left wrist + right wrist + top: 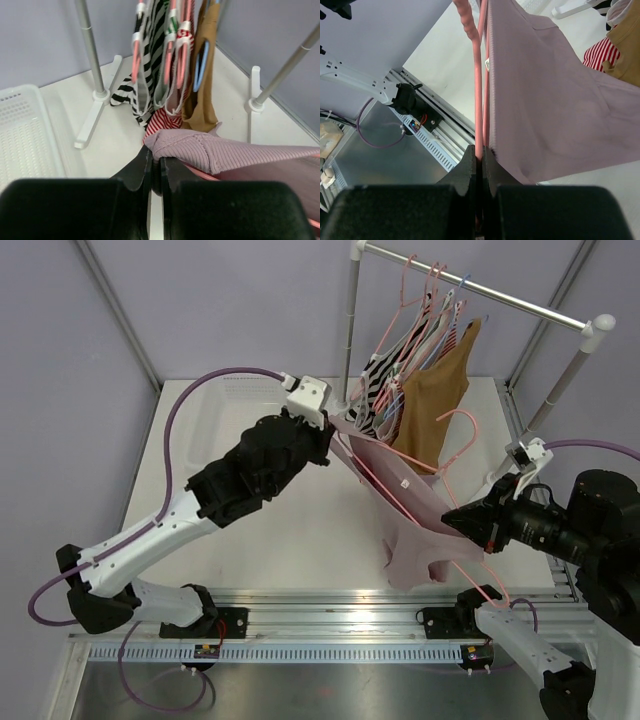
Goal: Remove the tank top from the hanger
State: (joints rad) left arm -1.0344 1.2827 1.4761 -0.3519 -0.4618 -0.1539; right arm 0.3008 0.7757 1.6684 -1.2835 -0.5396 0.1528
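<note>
A mauve ribbed tank top hangs on a pink hanger held slantwise in the air between my two arms. My left gripper is shut on the top's strap end, seen as pinched ribbed cloth in the left wrist view, gripper. My right gripper is shut on the pink hanger's bar, with the top draped right beside it; gripper. The hanger's hook points up free of the rack.
A white clothes rack at the back holds several pink hangers with a striped top and a brown top. A white basket lies at the back left. The metal rail runs along the near table edge.
</note>
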